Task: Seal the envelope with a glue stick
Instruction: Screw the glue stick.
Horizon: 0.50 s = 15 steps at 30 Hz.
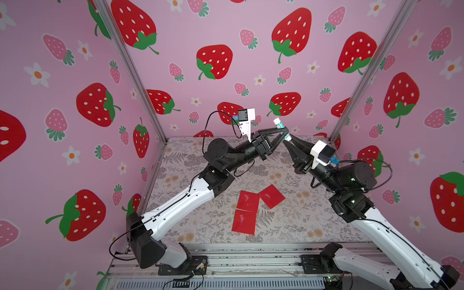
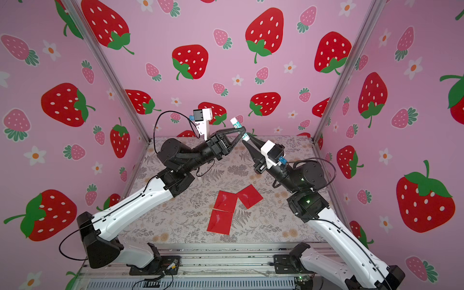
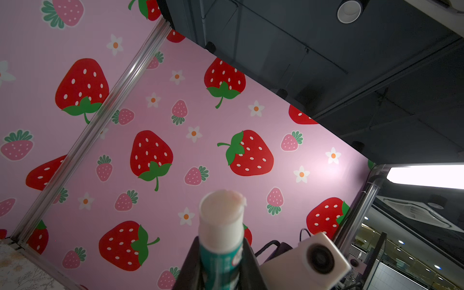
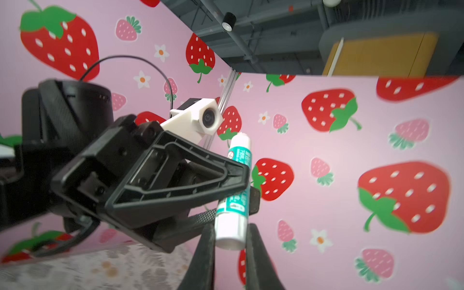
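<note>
**Well, two claws share one glue stick**

The glue stick [image 1: 279,123] hangs tilted above the desk's [image 1: 301,221] twelve o'clock edge. The left claw [image 3: 221,253] pinches its teal band, and the right claw [image 4: 230,236] is clamped on the white lower end. It looks light, rigid and slick, so I'd grip the barrel. The red envelopes lie toward six o'clock.
</note>
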Motion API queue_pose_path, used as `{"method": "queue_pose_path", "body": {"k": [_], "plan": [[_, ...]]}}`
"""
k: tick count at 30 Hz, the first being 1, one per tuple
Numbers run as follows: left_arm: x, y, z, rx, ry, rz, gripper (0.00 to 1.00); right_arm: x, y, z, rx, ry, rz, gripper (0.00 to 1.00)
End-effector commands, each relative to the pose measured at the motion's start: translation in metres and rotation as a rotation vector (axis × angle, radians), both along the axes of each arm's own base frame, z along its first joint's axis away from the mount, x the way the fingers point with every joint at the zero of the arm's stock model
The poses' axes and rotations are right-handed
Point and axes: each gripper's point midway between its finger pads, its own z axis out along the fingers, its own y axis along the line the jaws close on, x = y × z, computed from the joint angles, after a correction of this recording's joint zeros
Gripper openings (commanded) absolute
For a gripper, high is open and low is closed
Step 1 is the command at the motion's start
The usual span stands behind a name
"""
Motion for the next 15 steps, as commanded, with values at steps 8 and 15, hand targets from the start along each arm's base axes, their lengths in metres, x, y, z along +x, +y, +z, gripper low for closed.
{"method": "queue_pose_path", "body": {"k": [8,15], "plan": [[-0.008,-0.004,0.002,0.005,-0.03,-0.037,0.0,-0.03,-0.032,0.011,0.18,0.157,0.064,0.27],[-0.015,-0.003,0.008,-0.004,-0.067,-0.052,0.0,-0.032,-0.053,0.02,0.659,0.689,0.397,0.49]]}}
